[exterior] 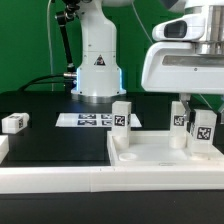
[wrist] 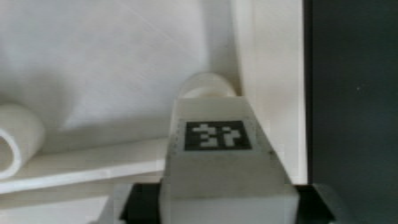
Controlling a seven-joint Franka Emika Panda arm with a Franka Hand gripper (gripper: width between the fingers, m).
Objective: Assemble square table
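Square table slab (exterior: pixel 150 160) is laid flat in the foreground, with no leg judged fastened yet. Three legs (exterior: pixel 121 117) are stood upright at it and a fourth leg (exterior: pixel 13 122) is left well apart. One leg (wrist: pixel 222 150) is clamped between the jaws of the gripper (wrist: pixel 222 197).

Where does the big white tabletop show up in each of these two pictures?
Exterior view: the tabletop lies low at the exterior view's right, legs standing on it.
Wrist view: the tabletop fills most of the picture, behind a tagged leg.
Shared landmark: the black table bordering the tabletop's edge.
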